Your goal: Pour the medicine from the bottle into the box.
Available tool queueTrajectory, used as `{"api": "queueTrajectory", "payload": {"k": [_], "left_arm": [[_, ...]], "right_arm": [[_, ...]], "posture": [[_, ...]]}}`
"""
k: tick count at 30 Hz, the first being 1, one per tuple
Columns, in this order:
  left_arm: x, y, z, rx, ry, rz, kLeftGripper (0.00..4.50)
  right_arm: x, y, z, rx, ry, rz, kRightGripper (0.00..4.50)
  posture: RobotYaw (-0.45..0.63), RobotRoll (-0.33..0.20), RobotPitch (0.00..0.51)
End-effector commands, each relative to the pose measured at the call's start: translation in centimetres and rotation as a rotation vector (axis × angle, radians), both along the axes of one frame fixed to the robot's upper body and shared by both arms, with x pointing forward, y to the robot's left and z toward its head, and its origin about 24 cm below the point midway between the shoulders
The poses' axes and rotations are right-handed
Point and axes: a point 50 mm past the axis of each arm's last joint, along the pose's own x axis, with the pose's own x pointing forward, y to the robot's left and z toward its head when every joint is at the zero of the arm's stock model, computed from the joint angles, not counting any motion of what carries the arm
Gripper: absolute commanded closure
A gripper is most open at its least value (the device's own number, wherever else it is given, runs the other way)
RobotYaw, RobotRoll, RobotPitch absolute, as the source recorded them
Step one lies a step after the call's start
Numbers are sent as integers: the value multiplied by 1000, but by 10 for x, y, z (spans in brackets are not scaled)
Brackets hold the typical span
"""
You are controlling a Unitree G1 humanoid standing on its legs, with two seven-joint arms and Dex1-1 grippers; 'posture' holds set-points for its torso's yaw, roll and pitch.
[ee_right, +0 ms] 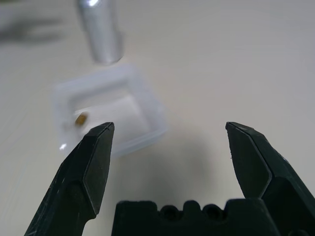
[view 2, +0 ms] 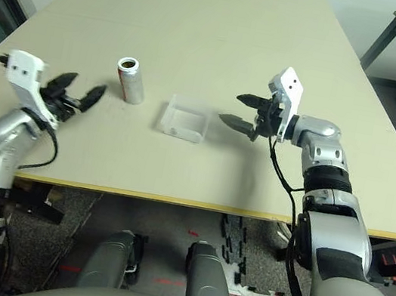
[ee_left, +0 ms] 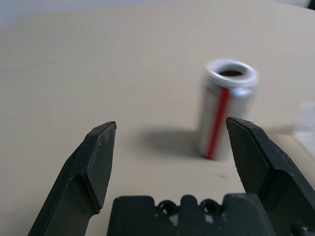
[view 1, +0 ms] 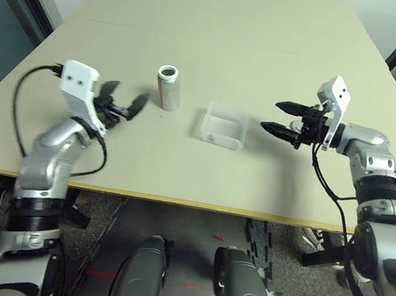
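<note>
A beige table (view 1: 204, 26) with a yellowish near edge carried the things. The small whitish cylindrical plastic bottle (view 1: 169, 93) with a red-and-white label stood upright, its wide round mouth uncovered, left of the table's middle and closer to the near edge than to the far one. To its right, and a little closer to the near edge, sat the shallow square box (view 1: 222, 143) of clear translucent plastic with rounded corners, apart from the bottle. Inside the box, toward one of its corners, lay a tiny brown pill (ee_right: 81, 119). Whether the bottle held anything more could not be told.

The black two-fingered left gripper (view 1: 131, 90) was over the table between its left edge and the bottle, its jaws spread wide with nothing between them, not touching the bottle. The black two-fingered right gripper (view 1: 270, 114) hovered between the box and the table's right edge, also spread wide and empty, clear of the box.
</note>
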Motion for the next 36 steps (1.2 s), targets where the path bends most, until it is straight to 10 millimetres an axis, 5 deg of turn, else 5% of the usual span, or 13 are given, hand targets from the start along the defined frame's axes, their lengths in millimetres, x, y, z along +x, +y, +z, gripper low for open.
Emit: {"api": "queueTrajectory", "payload": {"k": [1, 14, 23, 36], "left_arm": [[5, 22, 2, 0, 26, 54, 17], [29, 78, 5, 25, 35, 324, 17], [37, 89, 5, 36, 37, 384, 17], [39, 96, 3, 39, 54, 427, 17]], "right_arm": [[-3, -16, 6, 38, -23, -94, 0], [-12, -61, 8, 118, -64, -457, 0], [-15, -83, 8, 107, -91, -651, 0], [-34, -109, 1, 81, -80, -711, 0]], "posture": [[-59, 0, 124], [-93, 0, 138], [-113, 0, 143], [-111, 0, 154]]}}
